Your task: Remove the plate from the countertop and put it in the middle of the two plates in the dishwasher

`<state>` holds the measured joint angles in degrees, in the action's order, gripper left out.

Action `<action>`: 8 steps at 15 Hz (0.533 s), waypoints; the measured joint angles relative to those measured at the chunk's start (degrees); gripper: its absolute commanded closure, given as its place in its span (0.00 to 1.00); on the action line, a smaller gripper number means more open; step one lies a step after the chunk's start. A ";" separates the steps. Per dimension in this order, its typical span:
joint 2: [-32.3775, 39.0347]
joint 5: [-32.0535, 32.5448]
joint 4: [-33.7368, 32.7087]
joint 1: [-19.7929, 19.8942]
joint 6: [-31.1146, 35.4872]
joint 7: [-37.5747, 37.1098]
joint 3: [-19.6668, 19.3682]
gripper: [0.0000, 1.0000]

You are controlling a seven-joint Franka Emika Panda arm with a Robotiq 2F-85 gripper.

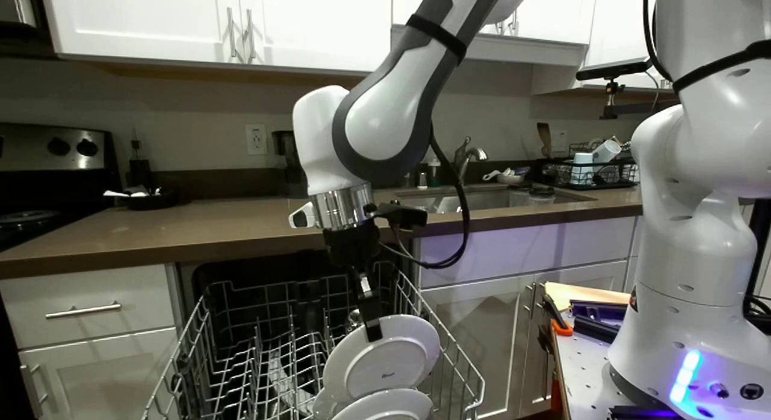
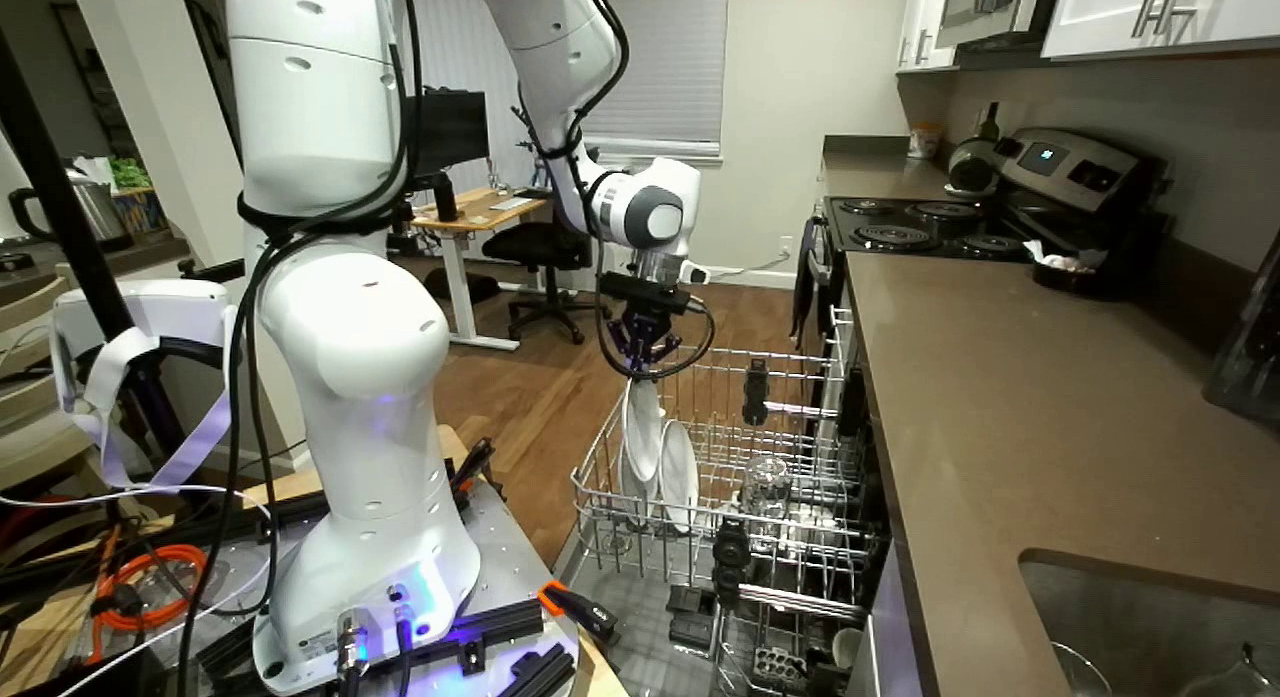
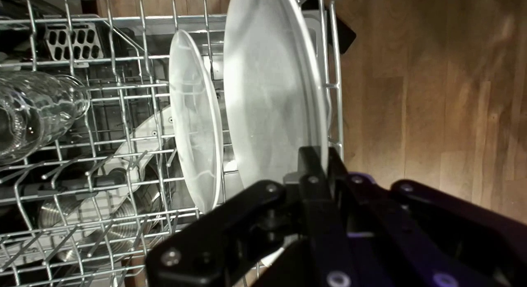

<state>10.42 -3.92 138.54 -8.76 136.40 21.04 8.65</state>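
My gripper (image 1: 373, 328) points down over the dishwasher rack (image 2: 600, 502), its jaws shut on the rim of the white plate (image 1: 391, 354). That plate hangs nearly upright. In the wrist view the fingers (image 3: 311, 159) pinch its right-hand edge. Of the two plates, the counter-side plate (image 2: 679, 477) stands leaning in the tines, a small space away from the held plate. The outer plate (image 1: 388, 406) shows lower down, in front of the held plate; the held plate hides it in the wrist view. The lower edge of the held plate is hidden between them. Behind runs the brown countertop (image 1: 211, 227).
A clear glass (image 3: 39, 114) lies in the rack on the counter side. Wire tines (image 3: 123, 163) stand in rows beside the plates. The rack's outer rim (image 3: 339, 101) is close to the held plate. The robot's table (image 1: 581, 366) stands alongside.
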 measured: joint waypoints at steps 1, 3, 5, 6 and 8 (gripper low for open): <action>0.80 -0.47 -0.11 0.35 0.44 0.47 0.06 0.96; 2.49 -1.16 -0.41 0.96 1.56 1.26 0.21 0.96; 4.27 -1.26 -0.84 1.53 2.69 1.36 0.51 0.96; 5.26 -1.26 -1.18 1.89 3.33 1.36 0.76 0.96; 7.01 -1.26 -2.05 2.35 4.84 1.37 0.92 0.96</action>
<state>17.42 -5.18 136.49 -6.41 141.25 22.41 9.57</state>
